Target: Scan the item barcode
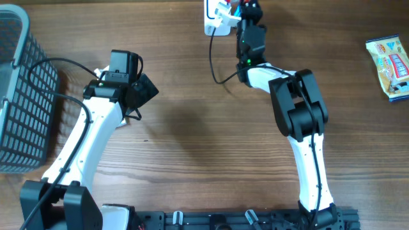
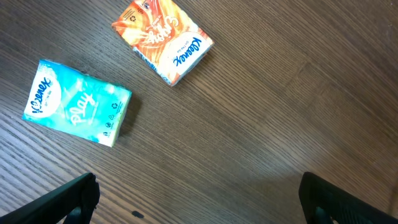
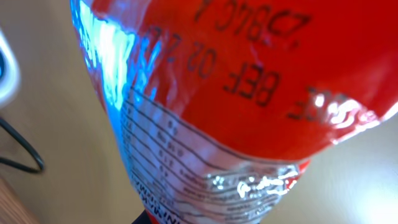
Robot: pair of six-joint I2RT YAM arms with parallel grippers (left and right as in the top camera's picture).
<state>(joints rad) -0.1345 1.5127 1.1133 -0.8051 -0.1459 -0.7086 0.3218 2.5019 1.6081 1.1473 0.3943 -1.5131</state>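
The item, a shiny red packet [image 3: 236, 68] with black printed text, fills the right wrist view, and my right gripper [image 1: 248, 7] is shut on its lower end. In the overhead view the packet [image 1: 237, 7] is held at the table's far edge, right beside a white scanner [image 1: 215, 20]. I cannot make out a barcode on the packet. Over the left part of the table my left gripper [image 1: 148, 89] stands open, holding nothing. Its dark fingers [image 2: 78, 198] frame bare wood in the left wrist view.
A teal tissue pack [image 2: 76, 102] and an orange tissue pack [image 2: 163, 40] lie on the wood ahead of the left gripper. A grey wire basket [image 1: 19, 96] stands at the left edge. A yellow snack packet [image 1: 390, 67] lies far right. The right gripper's black cable [image 1: 215, 67] loops toward the middle.
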